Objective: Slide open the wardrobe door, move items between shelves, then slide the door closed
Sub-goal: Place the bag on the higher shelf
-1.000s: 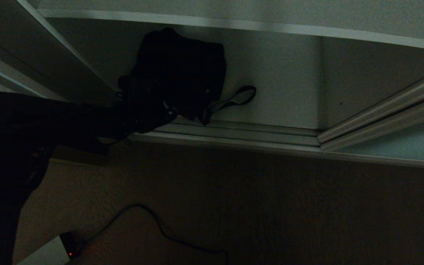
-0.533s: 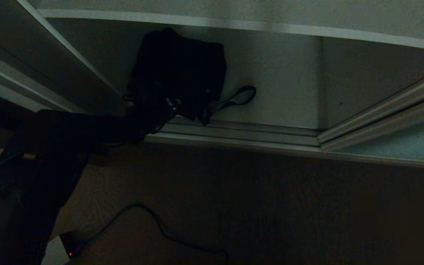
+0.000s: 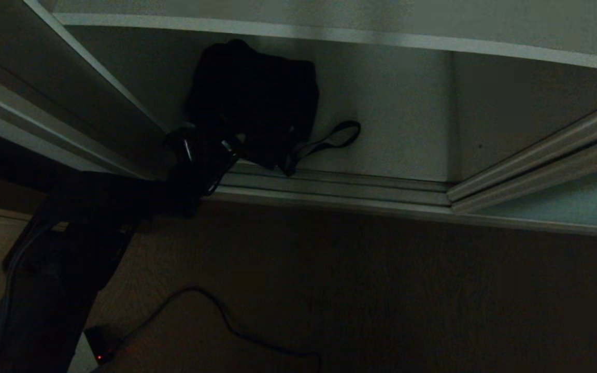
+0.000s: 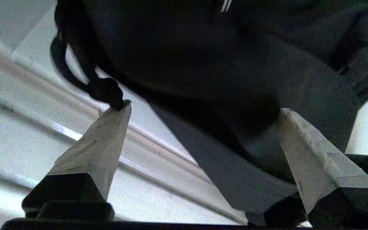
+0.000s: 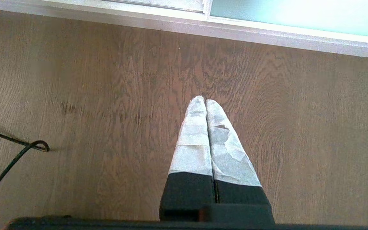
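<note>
Low on the wardrobe shelf (image 3: 402,119) slumps the black bag (image 3: 257,98) (strap trailing right), left gripper (image 4: 203,110) jaws spread.

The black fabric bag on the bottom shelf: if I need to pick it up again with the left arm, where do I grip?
Probably the black fabric bag is best taken by its slack front edge, coming straight in over the door track. The open left gripper already faces that bulge. The thin strap loop lies flat on the pale shelf, harder to pinch.
</note>
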`<state>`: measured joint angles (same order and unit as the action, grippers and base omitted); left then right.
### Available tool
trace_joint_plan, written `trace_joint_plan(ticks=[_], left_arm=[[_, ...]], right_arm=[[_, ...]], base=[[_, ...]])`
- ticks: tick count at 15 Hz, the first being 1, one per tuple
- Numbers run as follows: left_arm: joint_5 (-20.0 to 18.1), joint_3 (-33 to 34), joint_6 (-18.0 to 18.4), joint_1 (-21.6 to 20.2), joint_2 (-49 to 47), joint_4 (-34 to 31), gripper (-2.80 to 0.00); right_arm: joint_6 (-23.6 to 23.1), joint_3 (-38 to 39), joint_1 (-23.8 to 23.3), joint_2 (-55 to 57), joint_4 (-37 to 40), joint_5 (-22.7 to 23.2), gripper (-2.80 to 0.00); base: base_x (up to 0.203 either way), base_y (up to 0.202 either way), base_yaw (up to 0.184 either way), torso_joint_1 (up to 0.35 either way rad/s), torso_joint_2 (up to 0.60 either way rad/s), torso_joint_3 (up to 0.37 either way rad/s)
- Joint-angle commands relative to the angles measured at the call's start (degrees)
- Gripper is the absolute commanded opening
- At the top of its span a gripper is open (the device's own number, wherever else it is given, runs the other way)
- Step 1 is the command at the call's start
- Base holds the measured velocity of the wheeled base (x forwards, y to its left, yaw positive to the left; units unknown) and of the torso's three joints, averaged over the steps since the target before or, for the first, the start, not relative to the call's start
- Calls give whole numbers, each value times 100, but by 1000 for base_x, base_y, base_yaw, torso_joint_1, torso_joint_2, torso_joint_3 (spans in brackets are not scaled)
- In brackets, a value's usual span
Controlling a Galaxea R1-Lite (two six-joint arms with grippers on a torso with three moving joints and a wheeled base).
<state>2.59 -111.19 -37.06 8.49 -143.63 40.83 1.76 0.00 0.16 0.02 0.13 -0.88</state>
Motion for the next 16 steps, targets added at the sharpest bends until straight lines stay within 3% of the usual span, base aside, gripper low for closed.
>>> trace_joint_plan(ticks=[1,8,12,16], left_arm=[[-161,1,48,-52,-196,301,0],[-230,1,12,45,-377,584,0],[-575,1,23,170,-456,618,0],[-593,1,33,179,-591,1134,0]], right_arm=[[0,1,2,-20,2,0,-280],[-1,0,2,-20,-5,0,-280],[0,0,2,-20,4,0,-280],[0,2,2,-20,-5,0,-280]], base=[[0,0,0,0,0,0],[0,0,0,0,0,0],[0,0,0,0,0,0],[23,0,0,1,1,1]])
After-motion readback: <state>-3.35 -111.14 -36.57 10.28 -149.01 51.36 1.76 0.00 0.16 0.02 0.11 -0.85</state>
